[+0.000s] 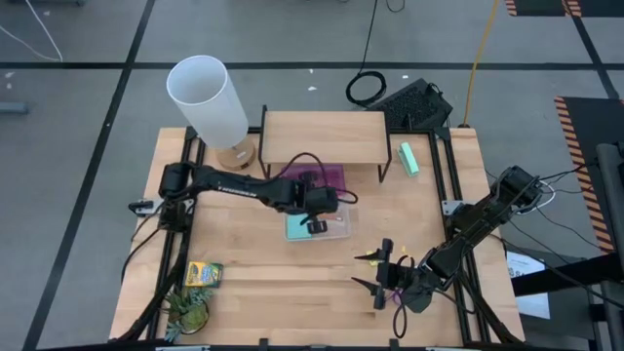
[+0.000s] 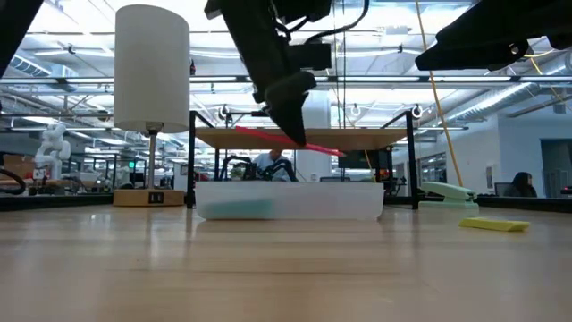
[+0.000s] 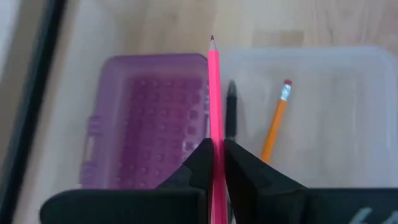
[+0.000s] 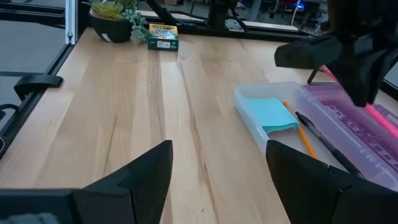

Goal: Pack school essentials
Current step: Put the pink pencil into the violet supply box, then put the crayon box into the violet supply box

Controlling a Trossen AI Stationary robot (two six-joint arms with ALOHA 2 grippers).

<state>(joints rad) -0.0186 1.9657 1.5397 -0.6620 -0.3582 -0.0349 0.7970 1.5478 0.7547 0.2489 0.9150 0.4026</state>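
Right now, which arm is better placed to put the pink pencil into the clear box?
Left. Its gripper already holds the pink pencil above the clear box. The right gripper is open, away near the table's front.

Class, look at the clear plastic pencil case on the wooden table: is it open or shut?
Open. The clear plastic pencil case has its purple lid laid flat beside it, and the light-blue note pad, orange pencil and black pen lie uncovered inside.

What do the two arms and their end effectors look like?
Both arms are black jointed links with black cables along them. The left end effector has two flat, wedge-shaped matte black fingers. The right end effector has broader black fingers; purple shows at it from above.
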